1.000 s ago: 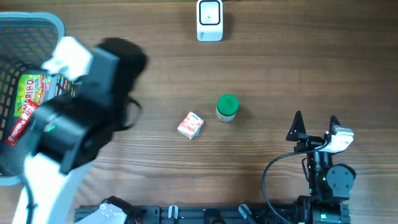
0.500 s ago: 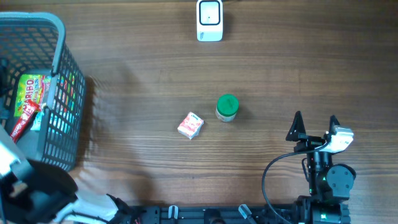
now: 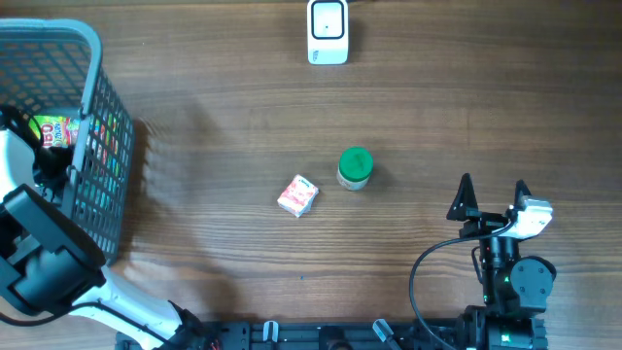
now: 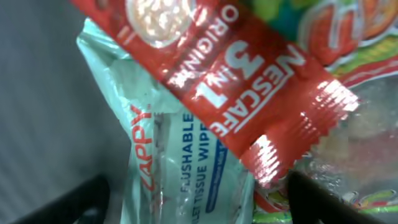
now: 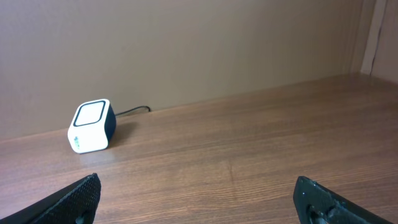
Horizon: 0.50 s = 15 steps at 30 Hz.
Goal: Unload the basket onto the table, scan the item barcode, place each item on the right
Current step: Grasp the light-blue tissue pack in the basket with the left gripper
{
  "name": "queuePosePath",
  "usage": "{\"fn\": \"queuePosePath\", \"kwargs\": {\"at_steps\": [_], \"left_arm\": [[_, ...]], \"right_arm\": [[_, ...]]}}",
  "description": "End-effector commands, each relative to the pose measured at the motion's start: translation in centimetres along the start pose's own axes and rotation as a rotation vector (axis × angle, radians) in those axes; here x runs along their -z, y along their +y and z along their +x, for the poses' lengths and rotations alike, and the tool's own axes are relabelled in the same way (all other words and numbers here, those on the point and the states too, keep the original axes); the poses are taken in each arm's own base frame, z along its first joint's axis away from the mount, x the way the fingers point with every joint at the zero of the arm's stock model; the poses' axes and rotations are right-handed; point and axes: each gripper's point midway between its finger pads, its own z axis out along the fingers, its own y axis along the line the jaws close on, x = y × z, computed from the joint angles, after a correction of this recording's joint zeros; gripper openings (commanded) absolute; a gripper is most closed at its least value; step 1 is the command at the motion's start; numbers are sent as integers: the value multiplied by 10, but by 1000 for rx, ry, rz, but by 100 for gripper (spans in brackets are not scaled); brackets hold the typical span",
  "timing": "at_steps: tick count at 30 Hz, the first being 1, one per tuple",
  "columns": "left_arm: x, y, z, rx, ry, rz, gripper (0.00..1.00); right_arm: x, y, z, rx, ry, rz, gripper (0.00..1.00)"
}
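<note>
My left gripper (image 4: 199,200) is down inside the grey basket (image 3: 94,60), open. Its dark fingers (image 4: 323,200) stand on either side of a pale green pack of flushable tissue wipes (image 4: 186,155). A gap shows between the left finger and the pack. A red Nescafe 3-in-1 sachet (image 4: 236,68) lies slanted across the pack's top. A colourful candy bag (image 3: 53,129) lies beside them. The white scanner (image 3: 328,31) stands at the table's far edge. My right gripper (image 3: 493,194) rests open near the front right, with nothing in it.
A green-lidded jar (image 3: 355,167) and a small orange-and-white box (image 3: 297,195) stand mid-table. The scanner (image 5: 91,126) with its cable is also in the right wrist view, far left. The basket's mesh walls close in around my left arm (image 3: 39,258).
My left arm swung off the basket's top toward the front left, then reached down into the basket. Its jaws have narrowed a little. The right arm has not moved.
</note>
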Motion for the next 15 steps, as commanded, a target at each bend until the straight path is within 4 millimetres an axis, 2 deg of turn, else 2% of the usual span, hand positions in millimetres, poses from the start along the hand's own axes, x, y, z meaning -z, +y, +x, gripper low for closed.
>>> {"fn": "queuePosePath", "kwargs": {"at_steps": [1, 2, 3, 4, 5, 7, 9, 11, 13, 15], "left_arm": [[-2, 10, 2, -18, -9, -40, 22], [4, 8, 1, -15, -21, -29, 10], [14, 7, -1, -1, -38, -13, 4], [42, 1, -5, 32, -77, 31, 4], [61, -3, -8, 38, -105, 63, 4], [129, -18, -11, 31, -194, 208, 4], [206, -25, -1, 10, -298, 391, 4], [270, -26, 28, 7, -361, 593, 4], [313, -30, 62, -25, -378, 747, 4], [353, -43, 114, -176, -376, 910, 4]], "right_arm": [[0, 1, -1, 12, -6, -8, 100], [0, 1, -1, 12, -6, -8, 100], [0, 1, -1, 12, -6, -8, 100], [0, 1, -1, 12, -5, -8, 100], [0, 1, -1, 12, -6, -8, 100], [0, 1, -1, 12, -6, -8, 100], [0, 1, -1, 12, -6, -8, 100], [0, 1, -1, 12, -6, -8, 100], [0, 1, -1, 12, -5, -8, 100], [0, 1, -1, 12, -5, -8, 100]]}}
